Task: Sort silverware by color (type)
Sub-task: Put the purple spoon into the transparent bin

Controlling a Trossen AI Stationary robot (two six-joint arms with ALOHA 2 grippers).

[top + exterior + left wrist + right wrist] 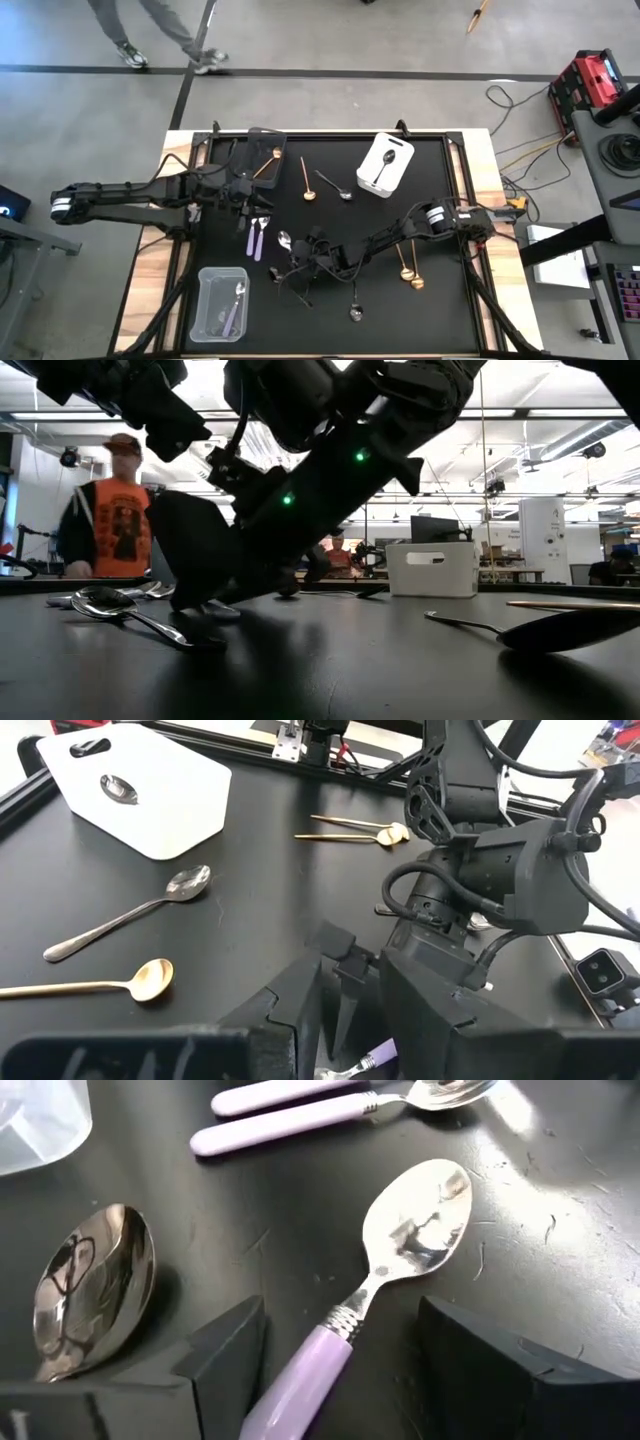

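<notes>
The left gripper (pixel 243 205) hovers empty above the table, while the right gripper (pixel 340 1345), jaws spread wide, straddles a lilac-handled spoon (pixel 385 1275) lying on the black table (pixel 430 210) between its fingers.

The high view looks straight down on the whole surface (pixel 400 300), the low view looks level across it, and both wrist views sit close above it, sharing the lilac-handled spoon (pixel 330 1350).

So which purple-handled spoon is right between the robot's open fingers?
The silver spoon with the lilac handle lying between the right gripper's open fingers. The two other lilac-handled spoons lie side by side farther off, untouched.
</notes>
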